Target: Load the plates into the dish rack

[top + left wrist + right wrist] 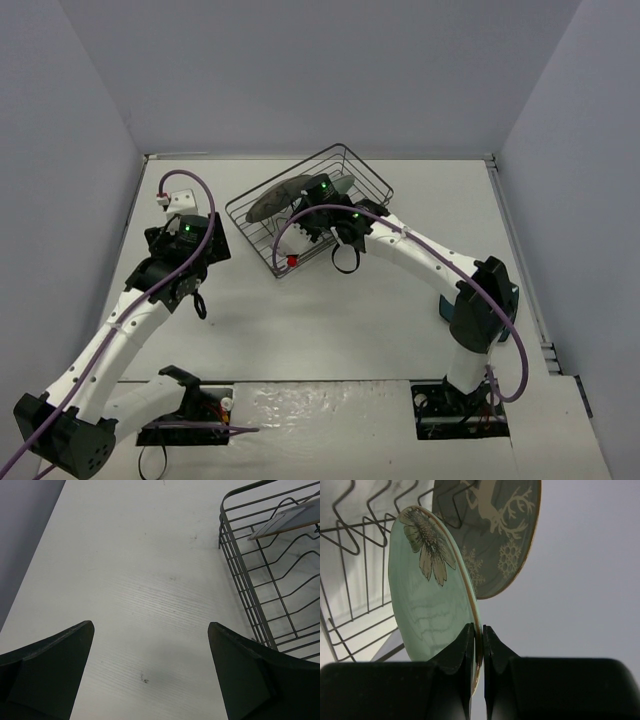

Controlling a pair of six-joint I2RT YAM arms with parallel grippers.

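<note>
Black wire forms the dish rack [254, 243], which sits on the table [330, 320] in the top view. The grey deer plate [272, 203] leans inside it, so one of three plates is loaded. The right arm reaches into the rack. The dark teal plate [443, 303] lies on the table by that arm's elbow, mostly hidden and not yet loaded.

Left wrist view: the left pincer [150, 627] is spread wide and empty, beside the rack.

Right wrist view: the right pincer [476, 632] is clamped on the rim of the mint-green plate [430, 600], held upright over the dividers beside the grey plate. Seating cannot be confirmed, and release appears to be the step in hand.
</note>
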